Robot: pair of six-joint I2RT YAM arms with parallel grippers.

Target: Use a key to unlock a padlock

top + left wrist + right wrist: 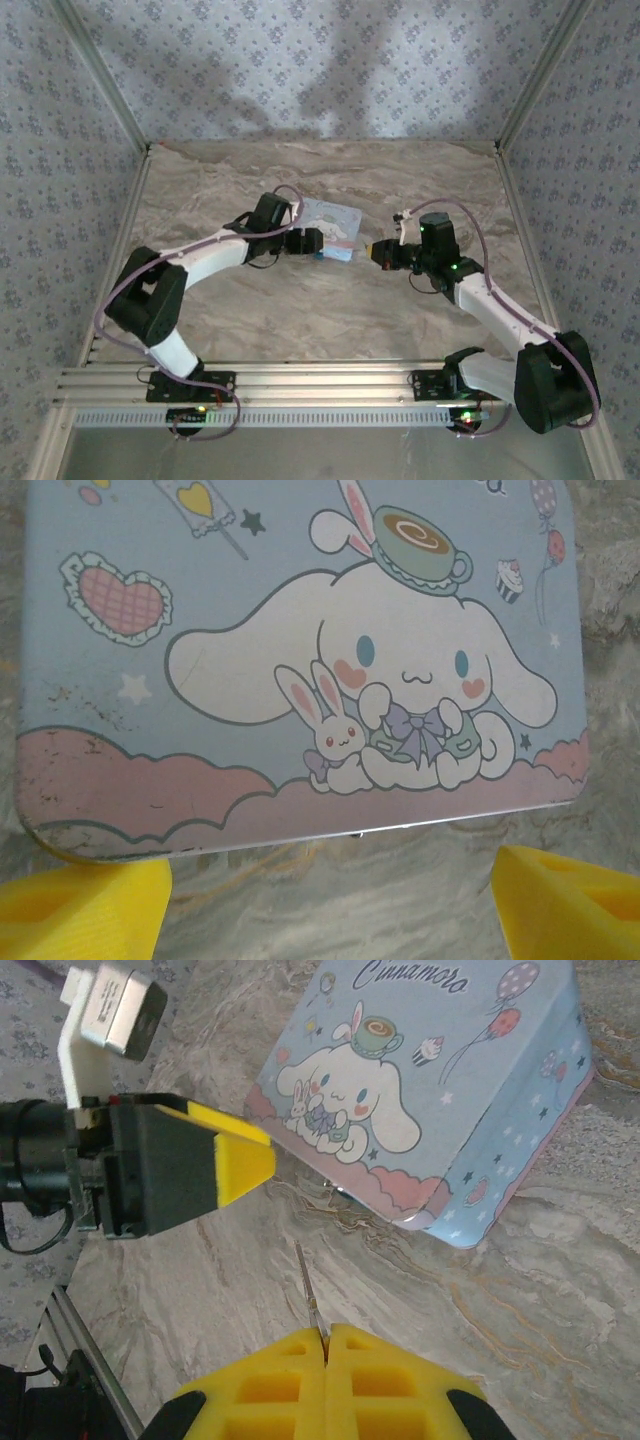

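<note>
Right pincer first: two yellow pads pressed tight together w/ a thin key pinched in the seam, blade poking fwd toward the tin. It's gripped at the head end, I'd say, so the blade is free to go into a keyhole. The key tip is apart from the tin, w/ bare worktop between.

Left pincer: fingers spread wide, nothing between them, hovering at the tin's near edge w/ one yellow finger off each front corner. My read is that it's lined up to steady the tin while the other arm works the key (a guess from the pose, nothing more).

The padlock: can't make out a clear lock body. There's a small metal bit at the middle of the tin's front edge, just under the lid. It could be the lock or a latch, too small to tell.

Now the views:
- **Right wrist cam:** gives the key blade itself, the left pincer side-on near the tin's front corner, and the tin's side wall.
- **Left wrist cam:** looks down on the lid, w/ the cartoon dog, bunny and scuffed pink band, and shows how far apart those fingers stand. The metal speck sits at the lid's lower rim.
- **Top cam:** gives the layout. Both arms reach in to mid-worktop, the tin lies just beyond the left pincer, and the right pincer faces it from the right, near but w/ a gap. The key is too small to pick out there.
</note>
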